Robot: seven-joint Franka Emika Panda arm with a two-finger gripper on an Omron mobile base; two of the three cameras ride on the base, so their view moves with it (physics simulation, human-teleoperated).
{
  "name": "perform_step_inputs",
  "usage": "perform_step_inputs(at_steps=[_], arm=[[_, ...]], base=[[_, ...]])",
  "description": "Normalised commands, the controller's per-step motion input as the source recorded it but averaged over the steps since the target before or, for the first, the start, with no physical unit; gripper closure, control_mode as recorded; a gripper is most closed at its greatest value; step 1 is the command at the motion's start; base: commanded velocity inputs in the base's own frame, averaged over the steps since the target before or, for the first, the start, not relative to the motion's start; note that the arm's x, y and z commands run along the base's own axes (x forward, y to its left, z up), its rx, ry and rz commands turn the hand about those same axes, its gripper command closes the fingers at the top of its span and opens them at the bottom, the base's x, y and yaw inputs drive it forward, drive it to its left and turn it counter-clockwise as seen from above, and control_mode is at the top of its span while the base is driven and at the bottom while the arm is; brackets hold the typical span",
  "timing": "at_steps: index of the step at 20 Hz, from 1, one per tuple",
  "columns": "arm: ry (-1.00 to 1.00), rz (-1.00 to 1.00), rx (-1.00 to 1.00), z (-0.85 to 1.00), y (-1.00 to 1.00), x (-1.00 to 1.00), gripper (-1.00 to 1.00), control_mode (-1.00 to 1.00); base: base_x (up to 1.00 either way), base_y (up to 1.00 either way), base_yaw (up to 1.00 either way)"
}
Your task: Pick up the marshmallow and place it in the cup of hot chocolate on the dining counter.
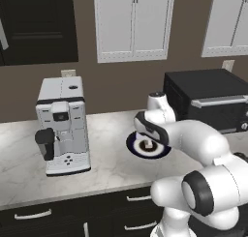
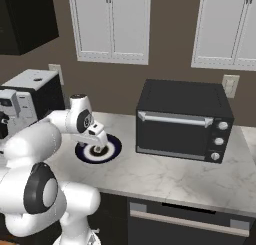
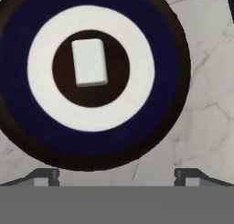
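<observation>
Here, in the left base view, the white arm (image 1: 193,144) rises from the lower right, bends at its big elbow and reaches left over the marbled worktop (image 1: 111,158), its hand tipped down above the blue-rimmed plate (image 1: 162,153). The hand covers much of the plate; a white coffee machine (image 1: 63,127) stands well off to the left, a black toaster oven (image 1: 210,98) behind on the right.

Over in the right base view, the arm comes up from the lower left and folds forward, wrist pointing down, the gripper (image 2: 98,145) hanging just above the plate (image 2: 114,148). The oven (image 2: 182,121) sits beside the plate to the right.

Now the hand view, looking straight down: the marshmallow (image 3: 89,62) lies in the plate's dark brown centre, ringed by white and then dark blue (image 3: 160,104). The two finger tips (image 3: 45,176) stand far apart at the bottom, wide open, gripping nothing, and the marshmallow sits clear of them.
</observation>
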Motion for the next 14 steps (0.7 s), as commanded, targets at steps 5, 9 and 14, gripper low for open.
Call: perform_step_inputs(at_steps=[5,9,14], arm=[[0.0,0.12,0.0,-0.18,0.0,0.23,-1.0,-1.0],[0.0,0.13,0.0,-0.21,0.0,0.23,-1.0,-1.0],[0.0,0.09,0.0,-0.25,0.0,0.26,-1.0,-1.0]], base=[[0.0,0.0,0.0],[0.0,0.0,0.0],[0.0,0.0,0.0]])
